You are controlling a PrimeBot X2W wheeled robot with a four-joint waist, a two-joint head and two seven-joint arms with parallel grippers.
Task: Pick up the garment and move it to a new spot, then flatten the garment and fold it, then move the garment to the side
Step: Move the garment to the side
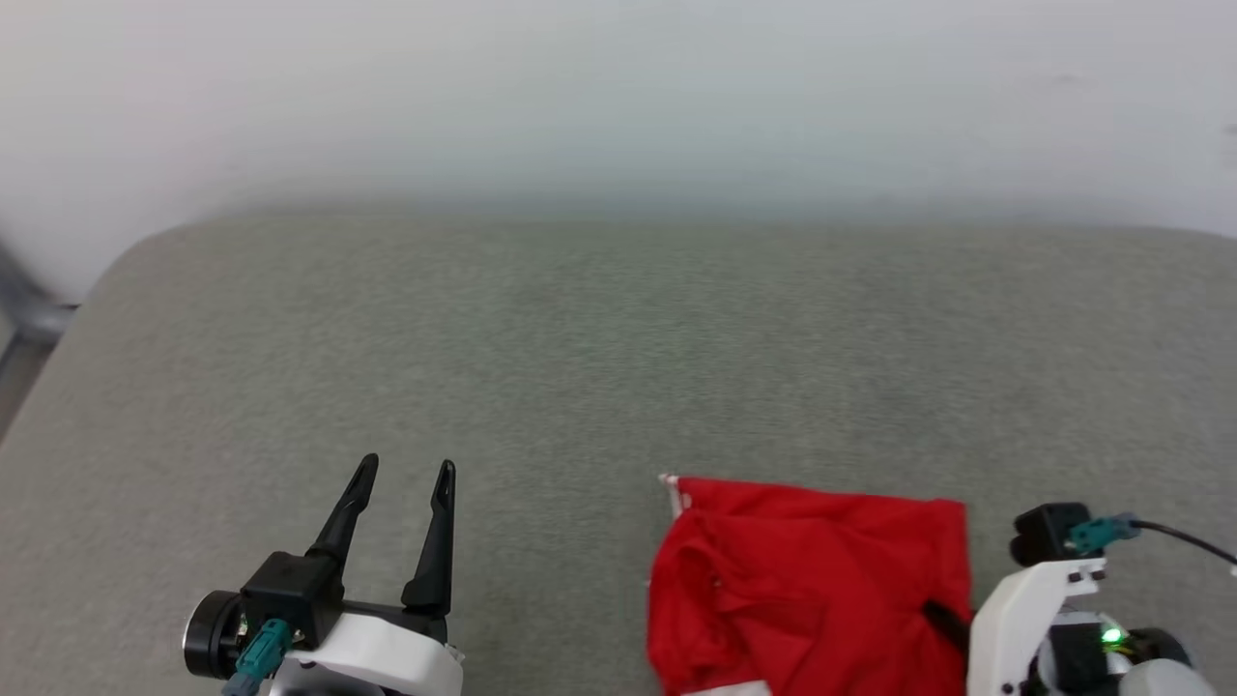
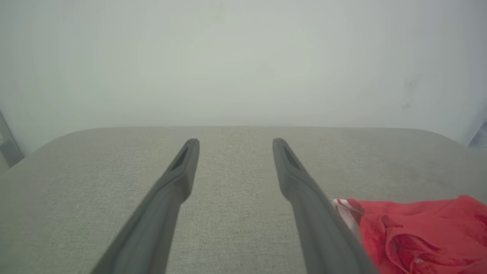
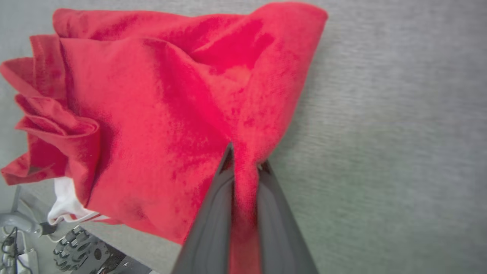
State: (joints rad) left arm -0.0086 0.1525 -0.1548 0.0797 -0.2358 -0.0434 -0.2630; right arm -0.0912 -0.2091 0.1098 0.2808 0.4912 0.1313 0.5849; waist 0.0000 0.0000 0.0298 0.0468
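Pinching a fold of the crumpled red jersey-style shirt (image 3: 171, 114), the right gripper (image 3: 245, 156) has its two dark fingers squeezed tight on the cloth, down at 5 o'clock in the head view. The shirt's bunched up right at the near edge of the grey woven fabric surface (image 1: 618, 338), with a bit of white trim peeking out at its 11 o'clock corner. Over at 7 o'clock the left gripper (image 1: 406, 474) has its fingers spread wide, well apart from the shirt. Plain pale wall (image 1: 618, 97) up at 12 o'clock.
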